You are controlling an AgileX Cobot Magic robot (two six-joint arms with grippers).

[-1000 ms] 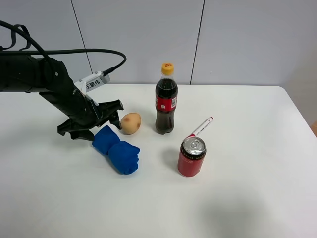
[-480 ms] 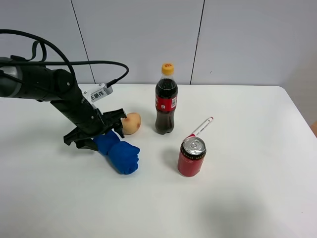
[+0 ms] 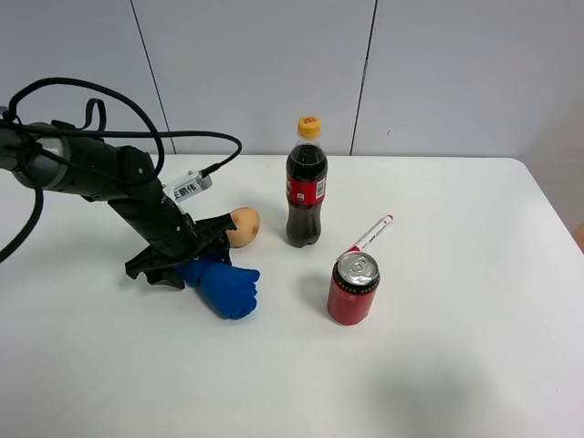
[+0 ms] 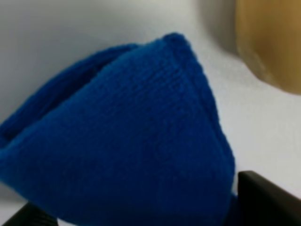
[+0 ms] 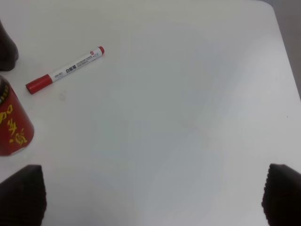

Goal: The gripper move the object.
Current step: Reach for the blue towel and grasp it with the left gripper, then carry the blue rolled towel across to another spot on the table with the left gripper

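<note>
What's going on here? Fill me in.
The left end effector is low over the blue cloth bundle, its open fingers straddling one lobe beside the potato; no grasp yet. The right end effector hangs open above the table near the marker and red soda can, handling nothing.

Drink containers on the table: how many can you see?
2. The cola bottle stands at the back, right of the potato; the red can stands nearer the camera, just in front of the marker. No other is visible.
</note>
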